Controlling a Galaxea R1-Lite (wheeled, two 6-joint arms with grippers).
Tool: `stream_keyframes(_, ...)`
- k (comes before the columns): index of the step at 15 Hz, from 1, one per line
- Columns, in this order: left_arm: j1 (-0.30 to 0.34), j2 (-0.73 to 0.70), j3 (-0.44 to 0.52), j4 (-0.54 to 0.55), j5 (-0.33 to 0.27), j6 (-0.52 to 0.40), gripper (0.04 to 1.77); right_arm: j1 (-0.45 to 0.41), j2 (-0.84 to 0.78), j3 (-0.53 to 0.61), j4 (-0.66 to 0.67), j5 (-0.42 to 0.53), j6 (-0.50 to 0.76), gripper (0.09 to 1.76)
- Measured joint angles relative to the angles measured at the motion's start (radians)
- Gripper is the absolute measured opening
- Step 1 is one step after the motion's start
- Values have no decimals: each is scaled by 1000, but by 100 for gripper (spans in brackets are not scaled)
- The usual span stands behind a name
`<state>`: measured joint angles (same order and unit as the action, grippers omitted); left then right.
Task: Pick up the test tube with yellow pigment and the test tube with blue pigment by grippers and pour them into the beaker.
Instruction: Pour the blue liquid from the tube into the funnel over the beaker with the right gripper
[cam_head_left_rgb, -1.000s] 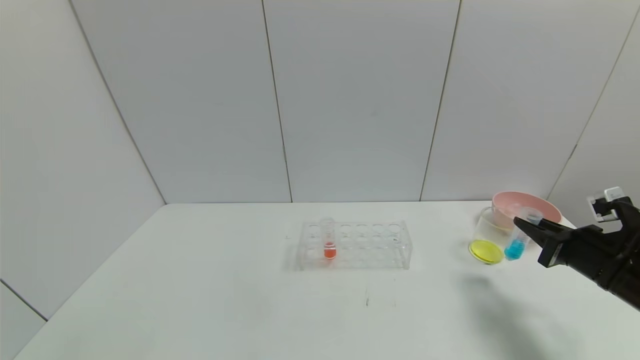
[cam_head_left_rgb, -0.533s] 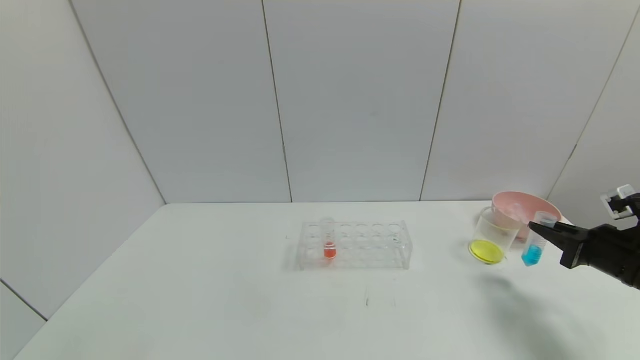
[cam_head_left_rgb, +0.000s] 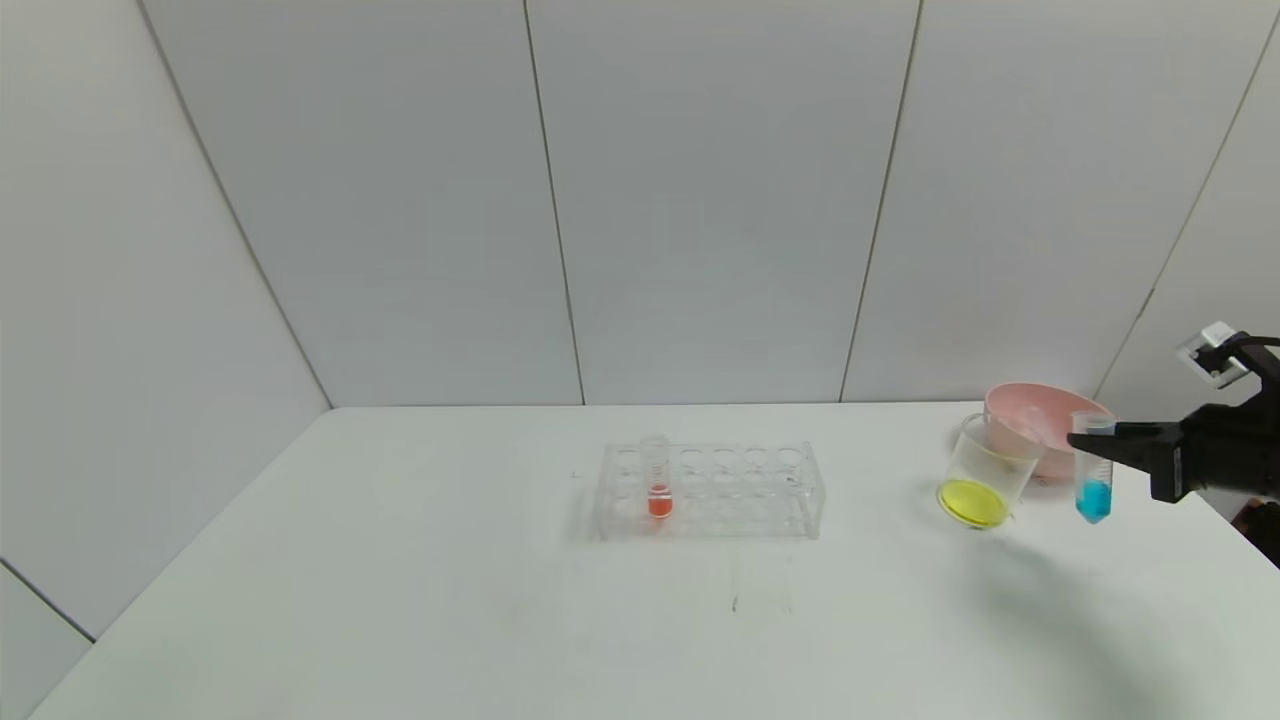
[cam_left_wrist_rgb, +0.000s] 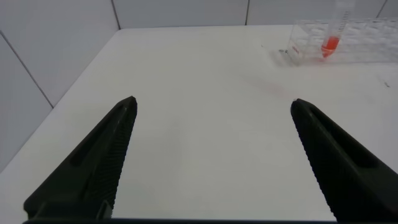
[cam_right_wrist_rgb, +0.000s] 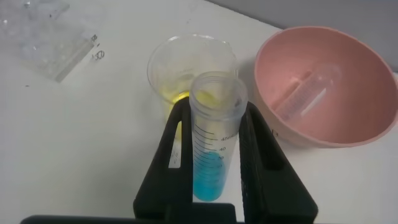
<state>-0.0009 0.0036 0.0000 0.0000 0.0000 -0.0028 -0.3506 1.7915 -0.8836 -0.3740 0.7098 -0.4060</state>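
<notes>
Two black fingers of the right gripper (cam_head_left_rgb: 1085, 440) clamp the test tube with blue pigment (cam_head_left_rgb: 1093, 480) near its open upper end, one finger on each side, and hold it upright above the table (cam_head_left_rgb: 400, 600) at the right side of the scene, its tapered tip pointing down and clear of the surface. In the right wrist view the same gripper (cam_right_wrist_rgb: 214, 130) shows the tube (cam_right_wrist_rgb: 214, 134) squeezed between its fingers (cam_right_wrist_rgb: 177, 143), with sky-blue liquid filling the lower part and printed graduation marks on the clear wall above it. Just beside the tube, toward the robot's left, stands the beaker (cam_head_left_rgb: 985, 480), not touching the tube; a layer of yellow liquid lies at its bottom (cam_right_wrist_rgb: 180, 96). Behind both, near the wall, sits a pink bowl (cam_head_left_rgb: 1040, 425), and the wrist view shows an empty clear tube (cam_right_wrist_rgb: 308, 93) lying tilted inside that bowl (cam_right_wrist_rgb: 348, 134). Well apart, near the middle of the table, is a clear many-holed rack (cam_head_left_rgb: 710, 490) with one tube of red-orange liquid (cam_head_left_rgb: 657, 478) standing upright in a hole toward its left end. The left gripper (cam_left_wrist_rgb: 211, 155) hangs over bare table well to the left, its fingers spread wide with nothing between them, and the rack (cam_left_wrist_rgb: 354, 46) with the red-orange tube (cam_left_wrist_rgb: 333, 34) shows far beyond it.
</notes>
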Motion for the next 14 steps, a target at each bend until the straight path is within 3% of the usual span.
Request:
stream_keyframes(4,0,0,0,0,0,0,176,-13,16,-270,375,21,-216,49)
stream_keyframes(14,0,0,0,0,0,0,176,18,183,-721,805,12,-392,49)
